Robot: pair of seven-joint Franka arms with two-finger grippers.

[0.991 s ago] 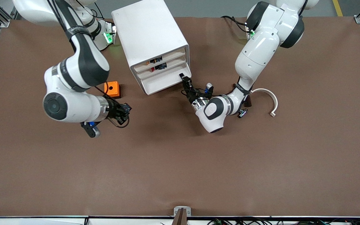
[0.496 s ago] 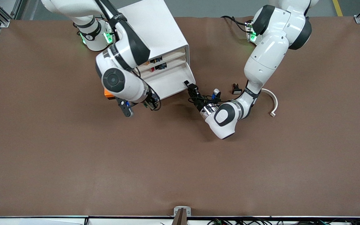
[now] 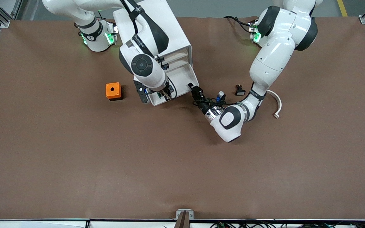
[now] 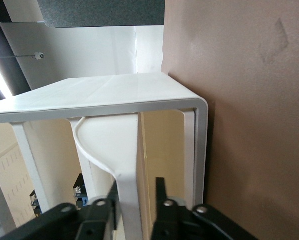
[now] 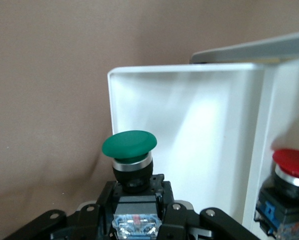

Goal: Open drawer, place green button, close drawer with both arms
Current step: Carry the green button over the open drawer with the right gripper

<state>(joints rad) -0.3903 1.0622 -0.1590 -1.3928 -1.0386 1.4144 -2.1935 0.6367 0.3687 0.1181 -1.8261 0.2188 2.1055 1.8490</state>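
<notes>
The white cabinet (image 3: 152,38) is standing on the brown surface (image 3: 182,164) near the robots' bases, and its third drawer (image 3: 177,83) is sticking out toward the front camera as a shallow white tray. The left gripper (image 3: 192,88) is sitting at the drawer's corner toward the left arm's end of the surface; in the left wrist view its black fingers (image 4: 162,197) are opening around the thin white front wall of the drawer (image 4: 127,165), one on each face. The right arm is reaching over the cabinet top, and the right gripper (image 3: 166,93) is hanging over the drawer's front edge. It is holding the button (image 5: 129,152): in the right wrist view the fingers (image 5: 164,192) are pinching the black-blue body while the round green cap is standing upright above them, with the drawer's white floor (image 5: 189,140) showing just past it. A red-capped part (image 5: 291,165) is showing beside that in the same view. An orange cube (image 3: 113,91) with a hole in its top is lying on the surface toward the right arm's end, clear of the cabinet. A small black switch (image 3: 240,91) and a curved white piece (image 3: 276,101) are lying toward the left arm's end, near the left forearm
</notes>
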